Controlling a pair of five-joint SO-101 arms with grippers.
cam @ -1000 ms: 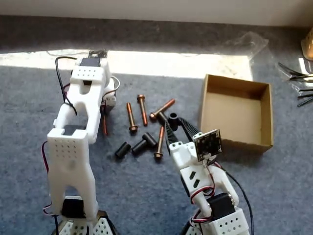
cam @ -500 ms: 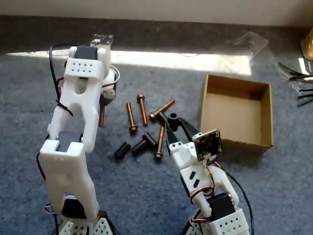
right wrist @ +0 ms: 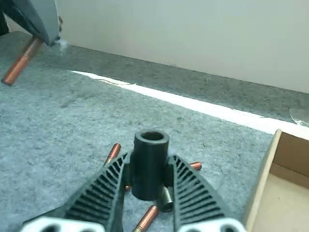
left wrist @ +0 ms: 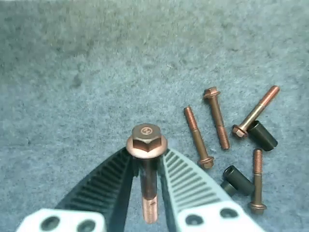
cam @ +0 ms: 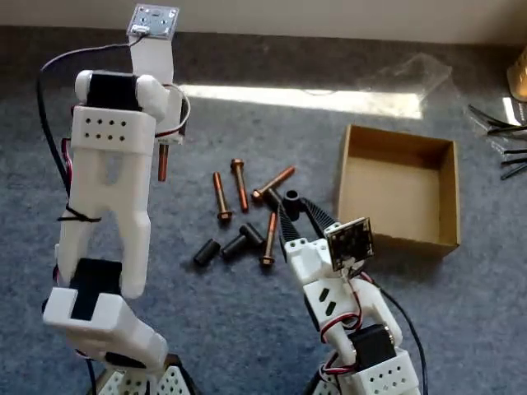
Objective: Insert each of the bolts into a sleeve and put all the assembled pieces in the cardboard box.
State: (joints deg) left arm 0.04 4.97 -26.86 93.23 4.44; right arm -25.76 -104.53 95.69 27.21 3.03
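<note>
My left gripper [cam: 164, 156] hangs high over the carpet at the back left, shut on a copper bolt [cam: 163, 162]. In the left wrist view that bolt [left wrist: 147, 164] stands head-up between the fingers of the left gripper [left wrist: 147, 155]. My right gripper [cam: 292, 207] is held well above the carpet beside the loose parts, shut on an upright black sleeve [right wrist: 150, 162], open end up. Several copper bolts [cam: 221, 197] and loose black sleeves [cam: 206, 252] lie on the carpet between the arms. The cardboard box [cam: 445, 197] stands to the right with nothing in it.
The floor is grey carpet with a sunlit strip [cam: 313, 99] along the back near the wall. A clear plastic bag [cam: 412, 72] lies behind the box. Dark tools [cam: 502, 123] lie at the far right edge.
The left arm has risen and swung back with the bolt in its gripper, lifting it off the carpet. The right arm and its sleeve have stayed put.
</note>
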